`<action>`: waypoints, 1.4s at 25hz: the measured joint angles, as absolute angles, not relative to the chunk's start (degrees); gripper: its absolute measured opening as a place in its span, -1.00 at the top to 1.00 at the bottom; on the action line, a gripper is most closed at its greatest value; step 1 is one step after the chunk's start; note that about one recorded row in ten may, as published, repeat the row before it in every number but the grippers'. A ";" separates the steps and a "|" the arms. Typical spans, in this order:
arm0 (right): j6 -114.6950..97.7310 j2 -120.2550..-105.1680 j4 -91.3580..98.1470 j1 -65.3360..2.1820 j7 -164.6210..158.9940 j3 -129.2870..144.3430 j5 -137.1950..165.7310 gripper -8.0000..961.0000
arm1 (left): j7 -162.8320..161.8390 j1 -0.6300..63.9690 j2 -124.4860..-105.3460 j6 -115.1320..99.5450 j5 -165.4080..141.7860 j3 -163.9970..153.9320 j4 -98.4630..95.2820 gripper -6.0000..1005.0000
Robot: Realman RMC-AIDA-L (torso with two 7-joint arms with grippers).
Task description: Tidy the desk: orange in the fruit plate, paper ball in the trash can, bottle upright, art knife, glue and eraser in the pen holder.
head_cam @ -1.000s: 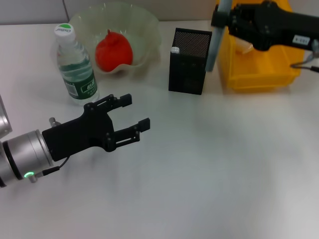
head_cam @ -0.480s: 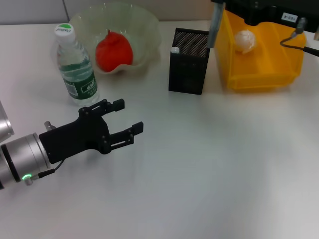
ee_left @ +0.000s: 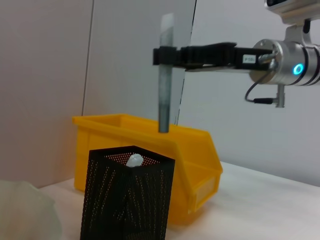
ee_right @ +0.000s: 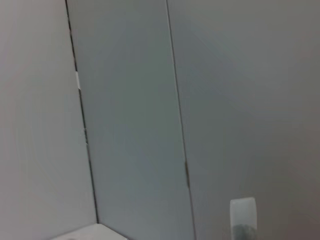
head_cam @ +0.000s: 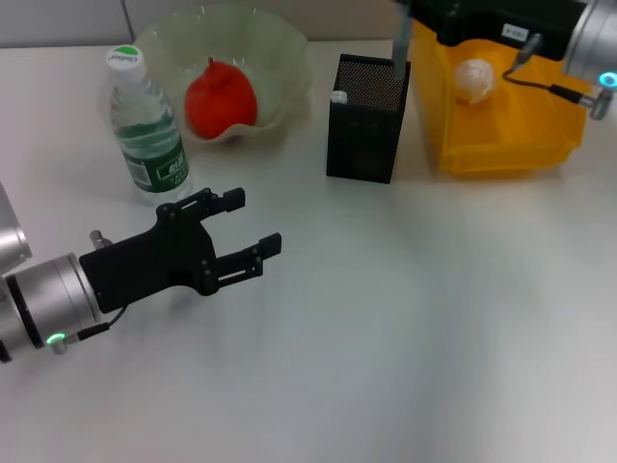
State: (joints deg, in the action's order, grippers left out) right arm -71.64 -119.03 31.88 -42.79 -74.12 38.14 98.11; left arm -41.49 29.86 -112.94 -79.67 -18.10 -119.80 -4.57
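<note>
My right gripper [head_cam: 413, 12] is shut on the art knife [head_cam: 399, 43], a grey upright stick, and holds it over the back right corner of the black mesh pen holder [head_cam: 364, 121]. The left wrist view shows the art knife [ee_left: 164, 85] with its tip just above the pen holder [ee_left: 127, 197] rim. A white-topped item [head_cam: 337, 96] stands inside the holder. The orange [head_cam: 220, 96] lies in the fruit plate [head_cam: 280, 48]. The bottle [head_cam: 145, 125] stands upright. The paper ball [head_cam: 474, 79] lies in the yellow trash can [head_cam: 501, 135]. My left gripper [head_cam: 255, 222] is open and empty. The eraser is out of view.
The trash can stands right beside the pen holder at the back right. The bottle stands just behind my left gripper. The white table [head_cam: 415, 318] stretches across the front and right.
My right arm has carried the art knife leftwards, from over the trash can's edge to over the pen holder. My left gripper has shifted slightly and stays open.
</note>
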 joint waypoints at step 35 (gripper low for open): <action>-61.90 -119.36 22.76 -46.45 -66.87 38.02 96.00 -0.19 | -41.73 29.96 -112.85 -79.54 -18.11 -119.80 -4.65 -0.59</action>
